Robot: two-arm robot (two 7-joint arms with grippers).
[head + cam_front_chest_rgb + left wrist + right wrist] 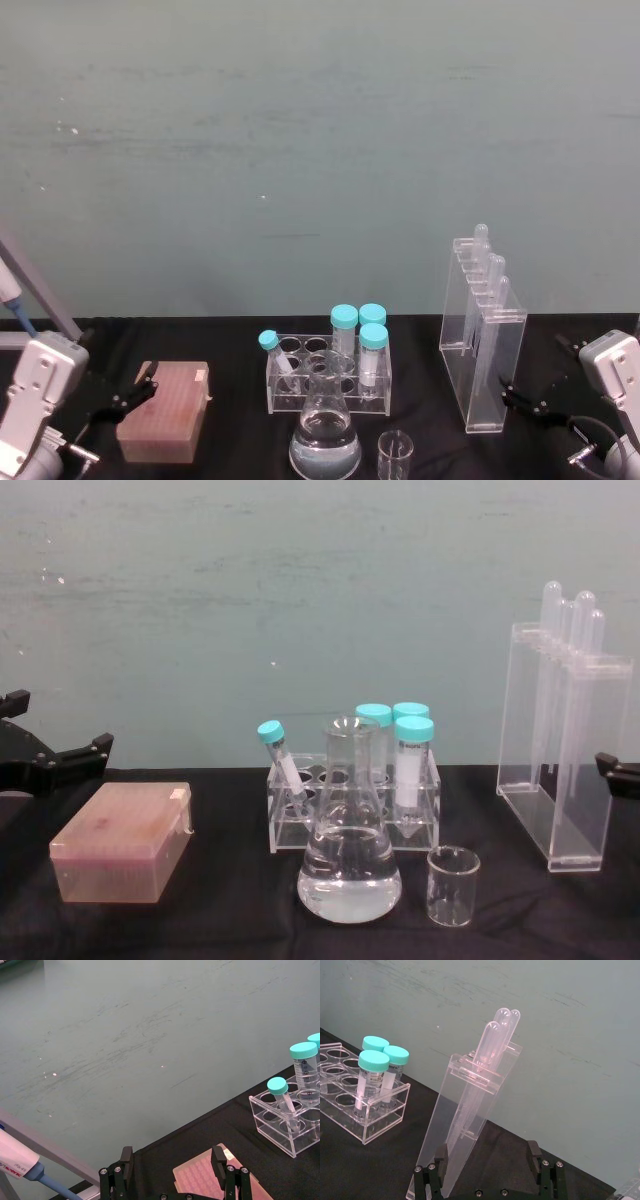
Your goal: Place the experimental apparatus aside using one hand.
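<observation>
The conical flask stands at the front of the table and serves as the reference. The small beaker sits just right of it, and the tube rack directly behind it. The acrylic stand, with its long tubes upright, stands farther right of the flask. The right gripper is just beyond the stand on the side away from the flask, fingers spread and empty. It faces the stand's narrow side, probably for a side grasp that keeps the tubes vertical. The left gripper, also spread, sits by the pink tip box left of the flask and is likely idle.
</observation>
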